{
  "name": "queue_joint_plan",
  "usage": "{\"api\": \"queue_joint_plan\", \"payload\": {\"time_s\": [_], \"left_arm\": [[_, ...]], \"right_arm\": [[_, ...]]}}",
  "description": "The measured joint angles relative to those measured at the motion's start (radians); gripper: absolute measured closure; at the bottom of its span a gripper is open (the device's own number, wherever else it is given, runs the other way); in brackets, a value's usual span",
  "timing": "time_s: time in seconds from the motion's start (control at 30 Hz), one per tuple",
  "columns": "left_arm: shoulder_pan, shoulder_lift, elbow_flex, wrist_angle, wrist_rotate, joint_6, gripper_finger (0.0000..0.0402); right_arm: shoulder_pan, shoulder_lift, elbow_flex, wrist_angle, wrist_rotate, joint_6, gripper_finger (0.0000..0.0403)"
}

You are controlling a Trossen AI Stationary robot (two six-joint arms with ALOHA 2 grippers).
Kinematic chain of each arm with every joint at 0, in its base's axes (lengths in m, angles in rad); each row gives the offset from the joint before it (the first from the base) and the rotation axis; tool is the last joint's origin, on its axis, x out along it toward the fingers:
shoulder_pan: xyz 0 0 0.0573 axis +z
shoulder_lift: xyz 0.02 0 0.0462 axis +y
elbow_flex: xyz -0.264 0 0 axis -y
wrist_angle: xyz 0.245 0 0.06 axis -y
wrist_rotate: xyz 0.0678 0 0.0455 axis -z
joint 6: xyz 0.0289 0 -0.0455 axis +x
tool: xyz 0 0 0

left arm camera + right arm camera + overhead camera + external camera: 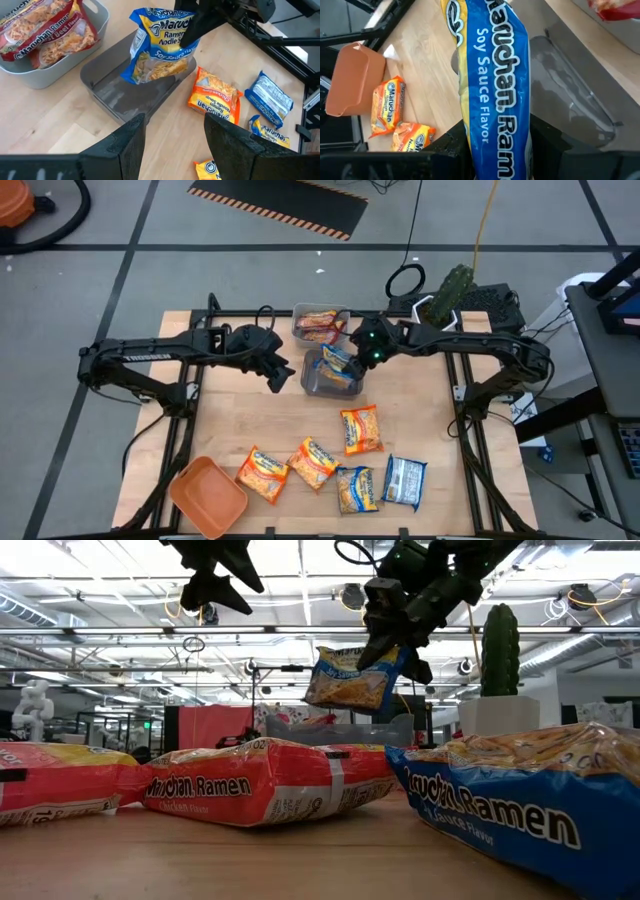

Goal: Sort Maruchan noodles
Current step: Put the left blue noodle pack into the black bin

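Observation:
My right gripper (352, 356) is shut on a blue Maruchan soy-sauce packet (157, 47), which hangs over the clear bin (318, 385). The grey bin (300, 315) just beyond it has red packets (45, 35) in it. My left gripper (175, 135) hovers open just left of the clear bin, with nothing between its fingers. Three orange packets (360, 430) (313, 463) (262, 473), a blue one (357, 488) and a blue-and-silver one (404, 481) lie flat on the near half of the table. My right gripper pinches the blue packet's upper end (492, 150) between its two fingers (192, 30). The fingers slant down from the table's right side. The packet hangs tilted below them, lifted clear above the clear bin (340, 728).
An orange tray (207, 496) sits at the near left corner of the table. A green cactus in a white pot (447, 292) stands at the far right. Bare wood lies left of the bins and between them and the loose packets.

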Motion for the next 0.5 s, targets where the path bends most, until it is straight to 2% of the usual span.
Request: {"api": "queue_joint_plan", "payload": {"time_s": [0.5], "left_arm": [[0.000,0.000,0.000,0.000,0.000,0.011,0.0195]], "right_arm": [[0.014,0.014,0.000,-0.009,-0.001,-0.007,0.0270]]}}
